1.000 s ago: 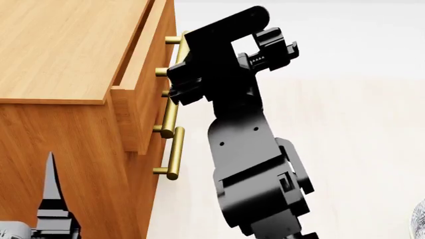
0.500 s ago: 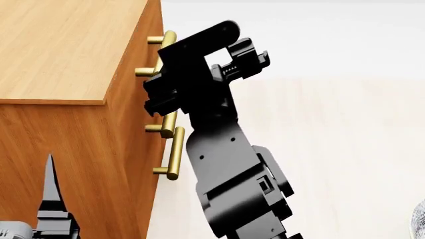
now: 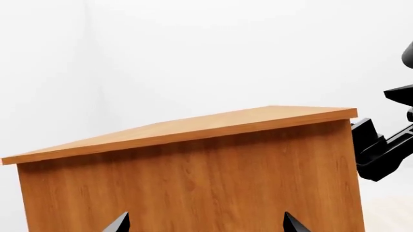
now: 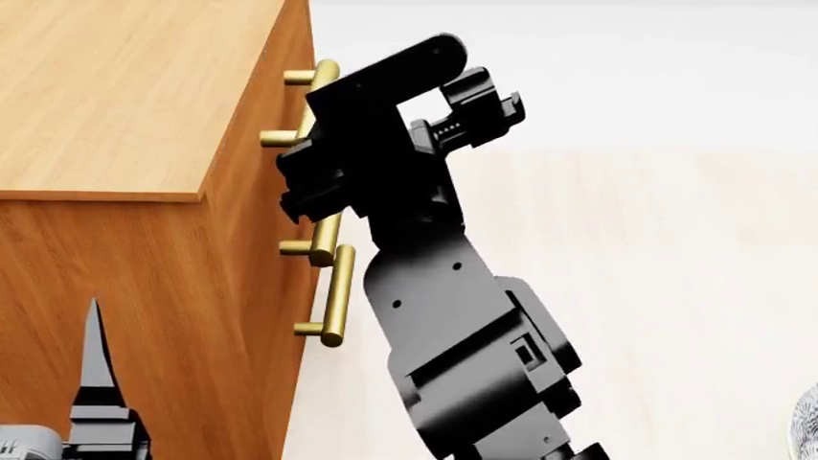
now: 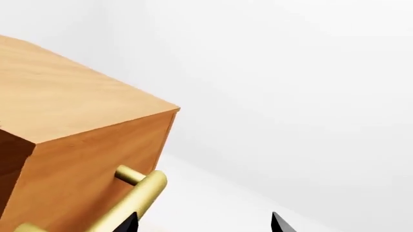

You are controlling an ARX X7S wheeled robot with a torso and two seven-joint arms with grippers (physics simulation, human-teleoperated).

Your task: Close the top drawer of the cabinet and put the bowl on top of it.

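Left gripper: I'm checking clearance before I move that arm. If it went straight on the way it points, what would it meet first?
Most likely the cabinet's bare wood side panel, which fills the left wrist view between the left gripper's fingertips. Its distance is unclear.

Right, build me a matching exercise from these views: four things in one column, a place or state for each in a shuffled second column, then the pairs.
Things
1. orange-brown wood cabinet
2. top drawer with brass bar handle
3. black right gripper
4. patterned white-grey bowl

Places or states
A. only a sliver at the head view's lower right edge
B. pushed flush with the front
C. at the handles
D. flat top bare

Pairs: 1-D, 2-B, 3-C, 4-A
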